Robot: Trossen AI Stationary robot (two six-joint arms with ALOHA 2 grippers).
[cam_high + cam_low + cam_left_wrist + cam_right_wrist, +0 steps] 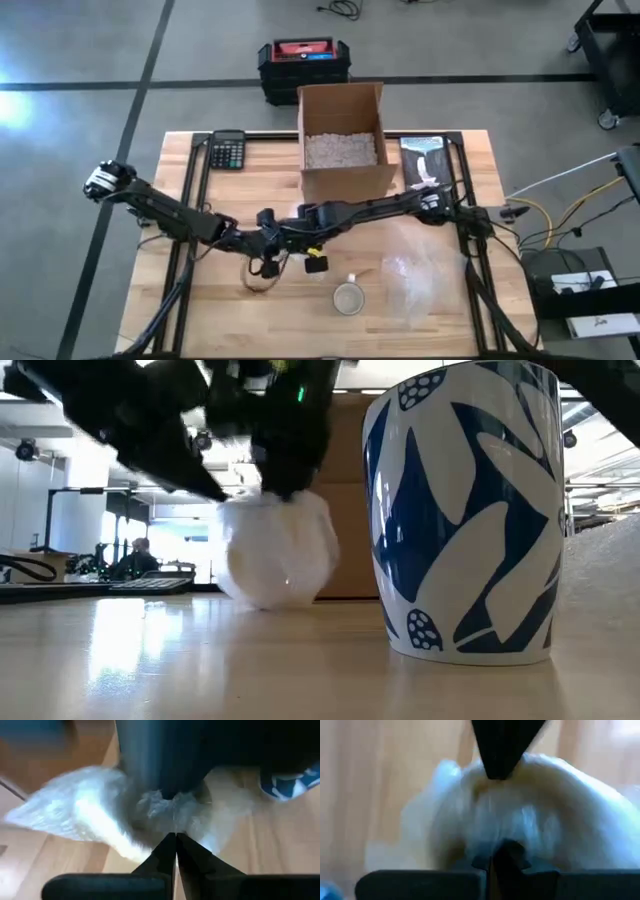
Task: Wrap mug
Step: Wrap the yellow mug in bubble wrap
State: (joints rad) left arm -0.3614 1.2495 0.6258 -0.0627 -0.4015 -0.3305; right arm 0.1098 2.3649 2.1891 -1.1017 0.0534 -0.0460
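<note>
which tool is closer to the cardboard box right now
Right, narrowly. The right tool sits just in front of the cardboard box, toward its left corner; the left tool meets it at the white bundle, slightly farther out.

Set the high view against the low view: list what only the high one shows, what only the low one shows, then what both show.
Only the high view: the packing filler in the open cardboard box, the red-topped case on the floor, the clear bubble wrap and both arms' full reach.

Only the low view: the mug's blue leaf pattern, a white wrapped bundle on the table under the hands, and a person far behind.

Both: the mug, the calculator, the cardboard box, the wooden table, and the left hand and right hand meeting beside the mug.
</note>
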